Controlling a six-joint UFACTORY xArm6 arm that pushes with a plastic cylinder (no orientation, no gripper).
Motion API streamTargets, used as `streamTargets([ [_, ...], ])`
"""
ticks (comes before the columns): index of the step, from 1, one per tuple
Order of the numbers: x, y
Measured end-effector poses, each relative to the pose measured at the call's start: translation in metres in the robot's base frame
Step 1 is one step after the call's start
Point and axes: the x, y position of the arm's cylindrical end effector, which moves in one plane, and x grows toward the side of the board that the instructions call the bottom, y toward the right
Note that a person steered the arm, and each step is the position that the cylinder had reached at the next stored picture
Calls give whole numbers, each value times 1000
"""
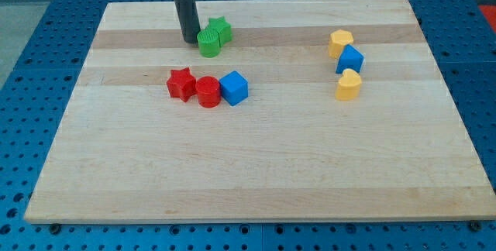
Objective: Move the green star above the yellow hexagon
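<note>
The green star (220, 28) lies near the view's top, left of centre, touching a green round block (208, 42) just below-left of it. The yellow hexagon (340, 42) lies at the view's upper right. My tip (190, 39) rests on the board right beside the green round block, on its left, and left of the star. The star is far to the left of the hexagon, at slightly greater height in the view.
A blue block (350, 59) and a yellow heart-like block (349, 85) sit directly below the hexagon. A red star (181, 84), a red cylinder (208, 91) and a blue cube (234, 87) form a row left of centre. The wooden board (256, 166) ends in a blue perforated table.
</note>
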Motion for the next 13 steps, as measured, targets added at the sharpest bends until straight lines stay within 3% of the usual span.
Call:
streamTargets([
  [3, -17, 48],
  [5, -17, 49],
  [13, -27, 238],
])
